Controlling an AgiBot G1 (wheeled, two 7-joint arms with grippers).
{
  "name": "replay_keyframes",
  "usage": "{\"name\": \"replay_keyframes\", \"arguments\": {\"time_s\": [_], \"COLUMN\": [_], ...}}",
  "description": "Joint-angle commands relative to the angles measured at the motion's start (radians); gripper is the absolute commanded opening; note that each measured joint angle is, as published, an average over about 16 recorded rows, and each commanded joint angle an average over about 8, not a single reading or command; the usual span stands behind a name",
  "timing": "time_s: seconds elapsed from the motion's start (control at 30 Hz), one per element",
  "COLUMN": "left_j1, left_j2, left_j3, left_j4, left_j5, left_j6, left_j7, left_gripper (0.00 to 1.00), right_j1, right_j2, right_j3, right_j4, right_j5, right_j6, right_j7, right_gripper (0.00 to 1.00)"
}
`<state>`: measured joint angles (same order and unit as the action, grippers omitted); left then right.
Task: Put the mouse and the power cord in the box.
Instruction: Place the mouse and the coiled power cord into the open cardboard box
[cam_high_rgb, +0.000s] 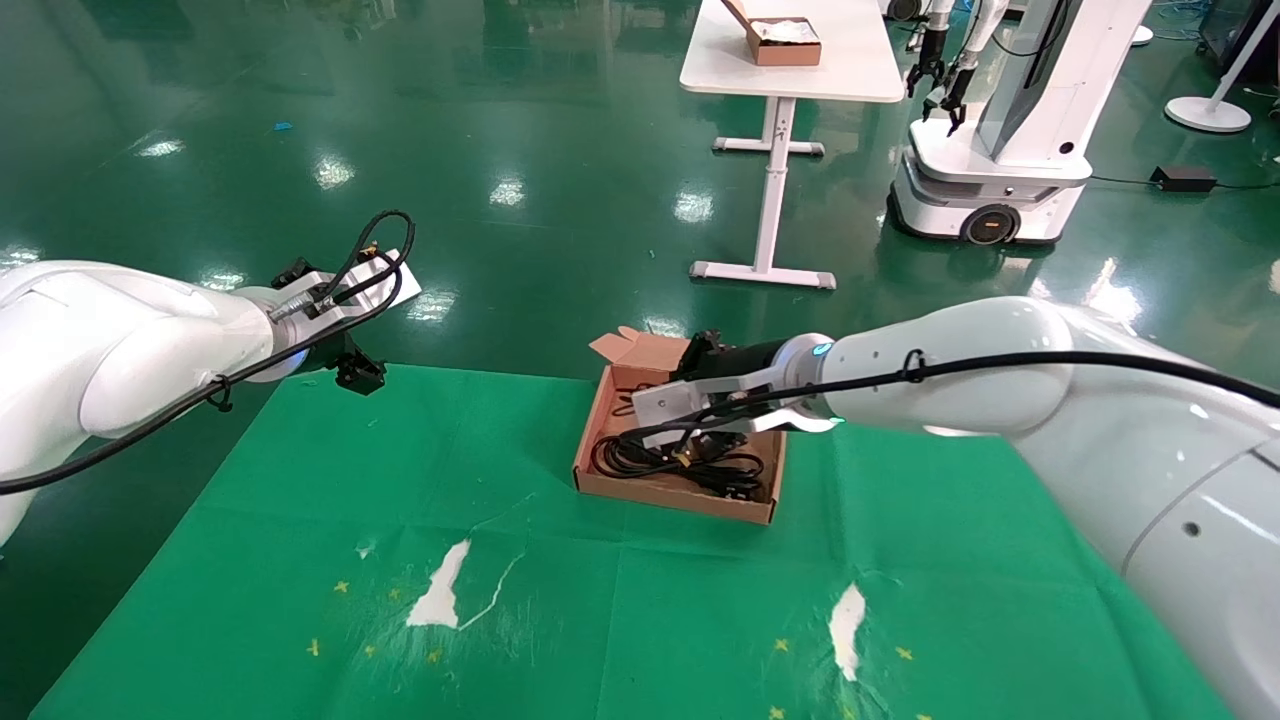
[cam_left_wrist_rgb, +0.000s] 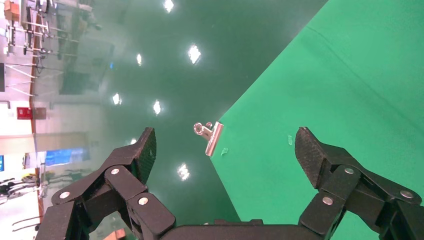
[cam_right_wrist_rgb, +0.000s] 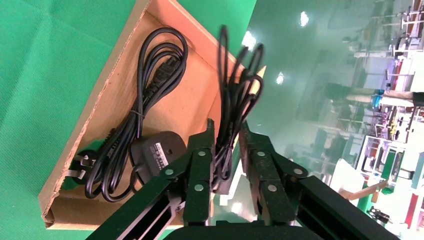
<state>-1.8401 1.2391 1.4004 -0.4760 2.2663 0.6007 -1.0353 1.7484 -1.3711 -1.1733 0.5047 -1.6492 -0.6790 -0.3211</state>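
The brown cardboard box (cam_high_rgb: 670, 492) lies open at the middle of the green cloth's far edge, its flaps (cam_high_rgb: 640, 350) at the far end. Inside lies the power cord (cam_right_wrist_rgb: 155, 75), wound in loops, with its pronged plug (cam_right_wrist_rgb: 80, 165) at one end; the head view shows its black loops (cam_high_rgb: 650, 455). The black mouse (cam_right_wrist_rgb: 155, 152) is in the box beside the cord, label side showing. My right gripper (cam_right_wrist_rgb: 226, 127) hovers over the box's far end (cam_high_rgb: 700, 360), shut on the mouse's thin bundled wire (cam_right_wrist_rgb: 240, 75). My left gripper (cam_left_wrist_rgb: 226, 145) stands open and empty at the cloth's far left corner (cam_high_rgb: 355, 370).
A metal clip (cam_left_wrist_rgb: 209, 137) holds the cloth's corner near my left gripper. White tears (cam_high_rgb: 440, 590) (cam_high_rgb: 848, 625) mark the near cloth. Beyond, on the floor, stand a white table (cam_high_rgb: 790, 75) with a distant brown box (cam_high_rgb: 785, 42) and another robot (cam_high_rgb: 1000, 150).
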Motion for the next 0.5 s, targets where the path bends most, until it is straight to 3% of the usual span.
{"name": "replay_keyframes", "arguments": {"time_s": [0.03, 0.5], "left_j1": [0.0, 0.0], "left_j2": [0.0, 0.0], "left_j3": [0.0, 0.0], "left_j4": [0.0, -0.001], "left_j5": [0.0, 0.001], "left_j6": [0.0, 0.0], "left_j7": [0.0, 0.0], "left_gripper": [1.0, 1.0], "right_j1": [0.001, 0.005], "right_j2": [0.0, 0.001], "right_j3": [0.002, 0.01], "right_j4": [0.002, 0.01], "right_j5": [-0.002, -0.007], "right_j6": [-0.002, -0.011], "right_j7": [-0.001, -0.002], "right_gripper": [1.0, 1.0]}}
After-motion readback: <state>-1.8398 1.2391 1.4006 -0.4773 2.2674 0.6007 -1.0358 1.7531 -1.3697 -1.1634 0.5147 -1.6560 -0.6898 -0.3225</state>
